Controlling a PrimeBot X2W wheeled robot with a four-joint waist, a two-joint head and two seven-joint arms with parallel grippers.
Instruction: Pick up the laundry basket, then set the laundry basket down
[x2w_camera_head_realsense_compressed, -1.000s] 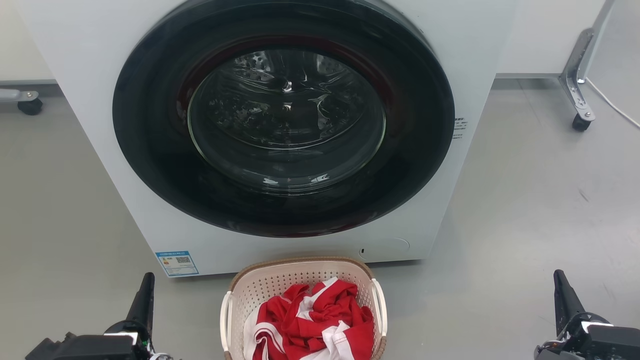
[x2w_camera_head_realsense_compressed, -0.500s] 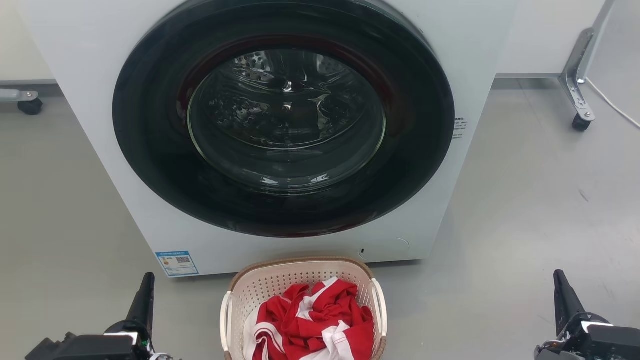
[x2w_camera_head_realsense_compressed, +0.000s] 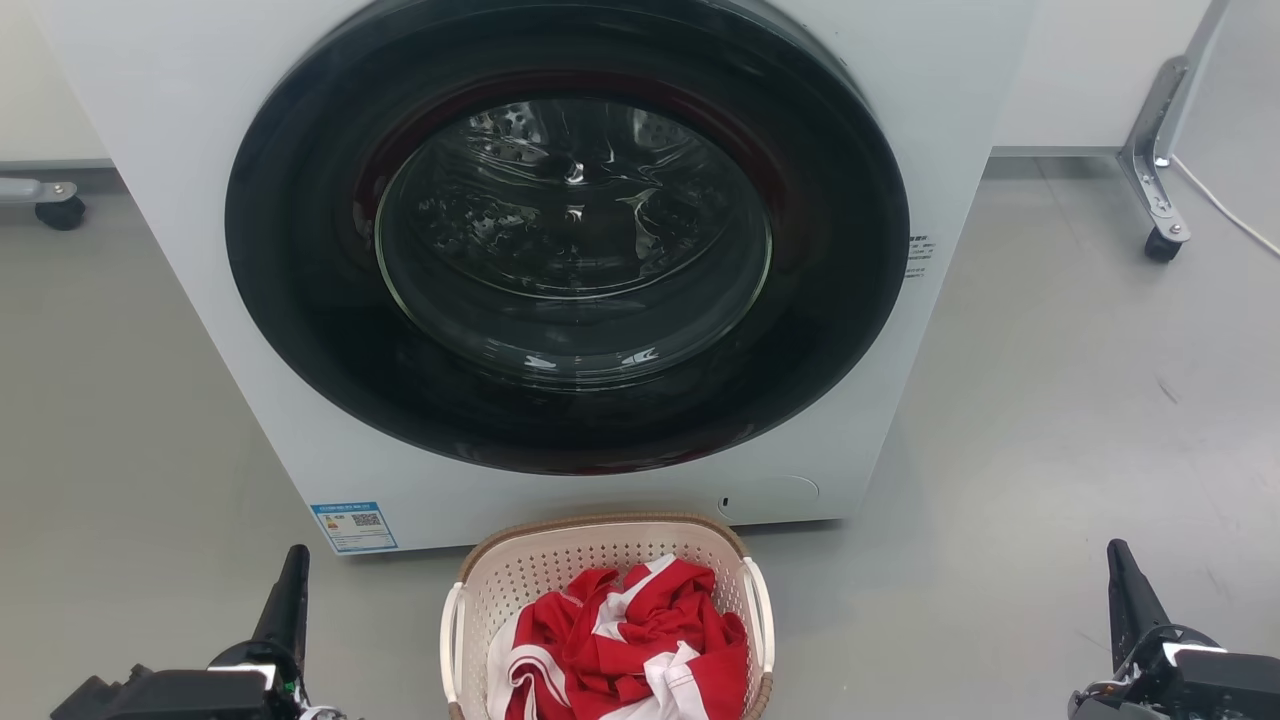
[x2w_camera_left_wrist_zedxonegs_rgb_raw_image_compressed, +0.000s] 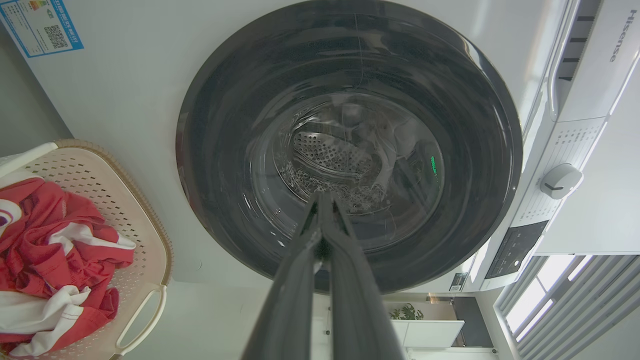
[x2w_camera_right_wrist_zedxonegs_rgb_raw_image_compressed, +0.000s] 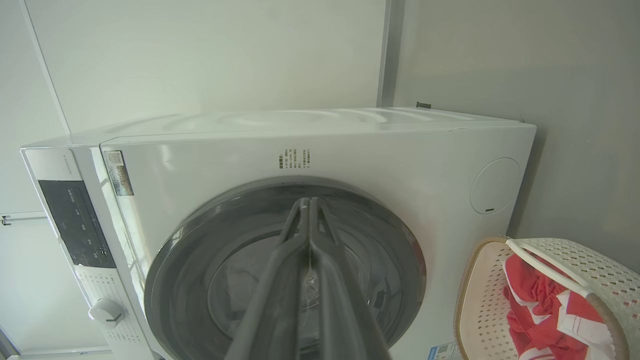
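Note:
The laundry basket (x2w_camera_head_realsense_compressed: 560, 570) stands on the floor at the bottom centre of the head view, just in front of the washer. It is cream-white and perforated, with a brown woven-look rim and white side loop handles. Red and white clothes (x2w_camera_head_realsense_compressed: 625, 645) lie in it. The basket (x2w_camera_left_wrist_zedxonegs_rgb_raw_image_compressed: 140, 235) sits at the left edge of the left wrist view and the basket (x2w_camera_right_wrist_zedxonegs_rgb_raw_image_compressed: 480, 305) at the lower right of the right wrist view. My left gripper (x2w_camera_head_realsense_compressed: 292, 570) is shut, well left of the basket. My right gripper (x2w_camera_head_realsense_compressed: 1120, 565) is shut, far to its right. Both hold nothing.
A white front-loading washer (x2w_camera_head_realsense_compressed: 180, 200) with a dark round door (x2w_camera_head_realsense_compressed: 570, 240), closed, rises right behind the basket. Grey floor (x2w_camera_head_realsense_compressed: 1050, 420) spreads on both sides. A metal frame leg on a castor (x2w_camera_head_realsense_compressed: 1160, 240) stands at the back right, another castor (x2w_camera_head_realsense_compressed: 60, 212) at the back left.

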